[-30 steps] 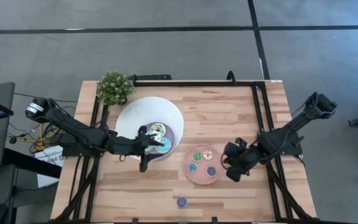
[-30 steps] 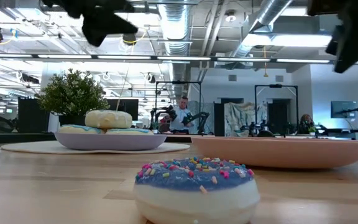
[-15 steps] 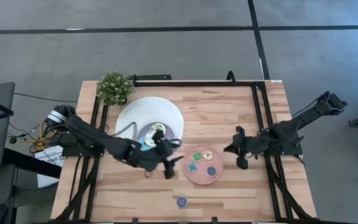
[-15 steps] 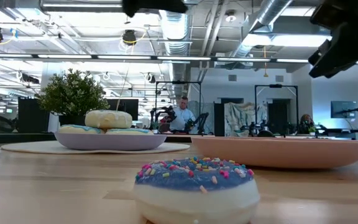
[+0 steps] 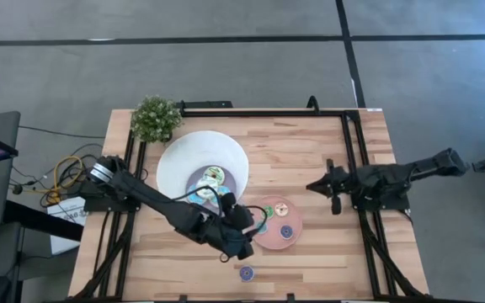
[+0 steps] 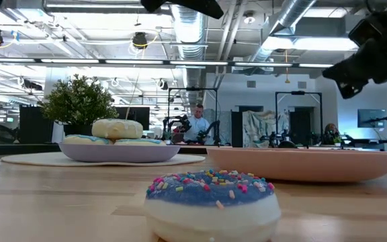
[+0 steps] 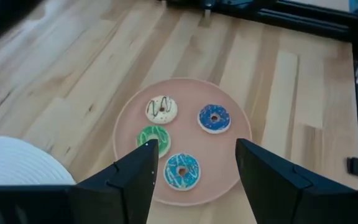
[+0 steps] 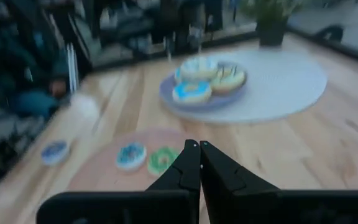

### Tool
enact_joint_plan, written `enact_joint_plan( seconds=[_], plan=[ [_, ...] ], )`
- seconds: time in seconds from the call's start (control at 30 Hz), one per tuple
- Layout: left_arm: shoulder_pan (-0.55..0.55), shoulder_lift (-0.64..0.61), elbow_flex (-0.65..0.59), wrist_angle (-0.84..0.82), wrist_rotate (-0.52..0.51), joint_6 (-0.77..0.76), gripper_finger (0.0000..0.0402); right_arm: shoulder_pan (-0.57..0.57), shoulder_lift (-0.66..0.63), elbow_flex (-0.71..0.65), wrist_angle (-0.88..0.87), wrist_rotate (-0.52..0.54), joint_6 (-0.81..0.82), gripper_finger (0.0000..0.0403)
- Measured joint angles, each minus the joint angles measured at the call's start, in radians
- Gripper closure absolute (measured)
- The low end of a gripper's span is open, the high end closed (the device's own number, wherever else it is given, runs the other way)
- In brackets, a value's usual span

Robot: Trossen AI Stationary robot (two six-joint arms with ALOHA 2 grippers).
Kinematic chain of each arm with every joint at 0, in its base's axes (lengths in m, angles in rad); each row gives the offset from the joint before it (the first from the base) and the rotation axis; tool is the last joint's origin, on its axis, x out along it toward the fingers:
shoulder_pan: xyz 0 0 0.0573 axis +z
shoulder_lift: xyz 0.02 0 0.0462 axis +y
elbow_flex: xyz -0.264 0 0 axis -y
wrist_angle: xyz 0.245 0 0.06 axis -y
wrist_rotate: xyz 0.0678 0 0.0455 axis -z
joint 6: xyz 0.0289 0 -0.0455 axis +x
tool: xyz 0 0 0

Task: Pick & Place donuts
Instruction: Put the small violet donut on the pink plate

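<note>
Four small donuts lie on the pink plate (image 7: 182, 140): cream with dark drizzle (image 7: 161, 109), dark blue (image 7: 214, 118), green (image 7: 154, 135) and light blue (image 7: 181, 171). More donuts (image 8: 199, 78) sit on the lilac plate on the flat white round mat. One blue sprinkled donut (image 6: 210, 195) rests flat on the table by the near edge (image 5: 247, 273). My left gripper (image 7: 196, 146) hangs open and empty above the plate's left rim (image 5: 249, 229). My right gripper (image 8: 197, 149) is shut and empty, raised to the right of the plate (image 5: 312, 185).
A small potted plant (image 5: 155, 118) stands at the far left corner beside the mat. Dark frame rails (image 5: 354, 151) run along the table's sides. Bare wood lies between plate and right arm. A person (image 6: 196, 124) shows far back in the room.
My left gripper has swung from over the lilac plate toward the right and near side, ending above the plate's left rim, carrying nothing. My right arm has moved its gripper toward the far side and stretched out level. The donuts have stayed in place.
</note>
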Motion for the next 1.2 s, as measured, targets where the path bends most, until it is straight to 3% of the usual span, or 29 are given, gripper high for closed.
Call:
enact_joint_plan(
  seconds=[0.27, 0.5, 0.83, 1.2],
  plan=[
    [0.001, 0.000, 0.000, -0.006, 0.009, -0.072, 0.0194, -0.104, -0.251, -0.040, -0.007, -0.034, -0.078, 0.0403],
    [-0.009, 0.000, 0.000, -0.012, 0.009, -0.118, 0.0194, -0.139, -0.242, 0.015, -0.237, -0.095, -0.077, 0.0403],
    [-0.010, 0.000, 0.000, -0.035, 0.014, -0.109, 0.0194, -0.137, -0.246, 0.017, -0.248, -0.087, -0.077, 0.0403],
    [-0.021, 0.093, 0.015, -0.100, 0.225, -0.151, 0.0194, -0.137, -0.246, 0.016, -0.244, -0.085, -0.076, 0.0403]
  ],
)
